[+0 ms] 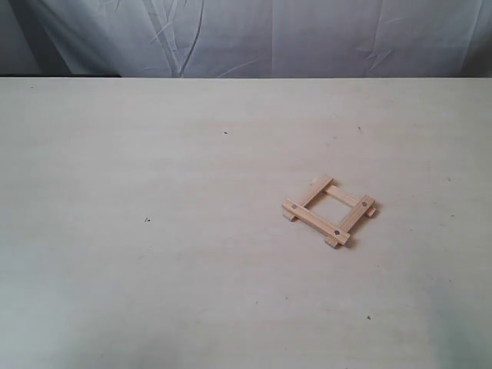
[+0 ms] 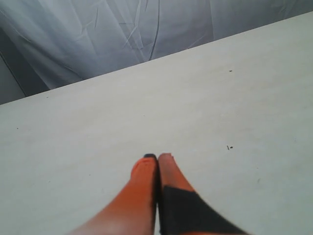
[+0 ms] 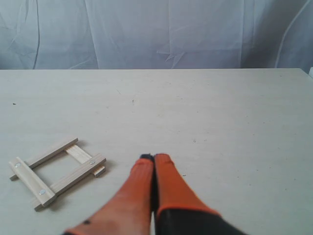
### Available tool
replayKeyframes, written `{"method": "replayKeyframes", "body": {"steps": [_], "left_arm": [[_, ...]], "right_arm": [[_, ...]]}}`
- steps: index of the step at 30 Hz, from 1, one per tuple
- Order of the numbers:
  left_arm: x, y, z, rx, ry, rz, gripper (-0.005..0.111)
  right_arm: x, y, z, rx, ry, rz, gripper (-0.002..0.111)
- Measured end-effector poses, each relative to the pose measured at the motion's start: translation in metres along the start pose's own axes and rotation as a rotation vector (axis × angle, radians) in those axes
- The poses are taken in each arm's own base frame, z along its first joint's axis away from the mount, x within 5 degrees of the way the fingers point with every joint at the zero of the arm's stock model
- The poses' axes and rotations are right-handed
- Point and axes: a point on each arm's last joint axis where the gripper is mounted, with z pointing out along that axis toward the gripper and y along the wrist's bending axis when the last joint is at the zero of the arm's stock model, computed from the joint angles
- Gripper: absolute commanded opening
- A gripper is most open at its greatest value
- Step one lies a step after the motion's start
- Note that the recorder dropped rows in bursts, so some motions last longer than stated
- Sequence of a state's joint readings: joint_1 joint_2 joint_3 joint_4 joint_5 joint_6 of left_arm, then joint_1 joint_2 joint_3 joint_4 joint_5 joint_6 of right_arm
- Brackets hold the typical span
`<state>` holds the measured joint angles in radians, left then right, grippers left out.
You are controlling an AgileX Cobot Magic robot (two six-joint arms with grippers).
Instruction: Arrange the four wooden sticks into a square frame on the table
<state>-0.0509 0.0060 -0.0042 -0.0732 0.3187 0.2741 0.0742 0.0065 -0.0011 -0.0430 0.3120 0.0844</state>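
The four wooden sticks lie joined as a small square frame (image 1: 329,211) on the pale table (image 1: 154,269), right of the middle. The front stick carries dark spots at the corners and rests across the two side ones. In the right wrist view the square frame (image 3: 56,171) lies beside my right gripper (image 3: 154,157), a short gap apart. That gripper's orange fingers are pressed together with nothing between them. My left gripper (image 2: 157,156) is shut too, over bare table (image 2: 73,147), with no stick in its view. Neither arm shows in the exterior view.
A crumpled white cloth backdrop (image 1: 246,34) hangs behind the table's far edge. A few tiny dark specks (image 1: 147,220) dot the tabletop.
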Motion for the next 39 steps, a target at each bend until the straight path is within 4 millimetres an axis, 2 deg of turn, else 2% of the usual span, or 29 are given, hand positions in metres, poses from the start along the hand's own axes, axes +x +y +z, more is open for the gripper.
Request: {"method": "replayKeyframes", "body": {"steps": [6,21,39], "left_arm": [[0.0,0.0,0.0,0.0,0.0,-0.009,0.0],[0.0005,0.002,0.0,-0.023,0.004,-0.159,0.0],[0.0005,0.002,0.0,-0.023,0.004,-0.167,0.0]], "right_arm": [[0.0,0.0,0.0,0.0,0.0,0.001,-0.001],[0.0,0.0001,0.0,-0.001,0.0,0.0,-0.001],[0.0,0.0001,0.0,-0.001,0.0,0.0,-0.001]]}}
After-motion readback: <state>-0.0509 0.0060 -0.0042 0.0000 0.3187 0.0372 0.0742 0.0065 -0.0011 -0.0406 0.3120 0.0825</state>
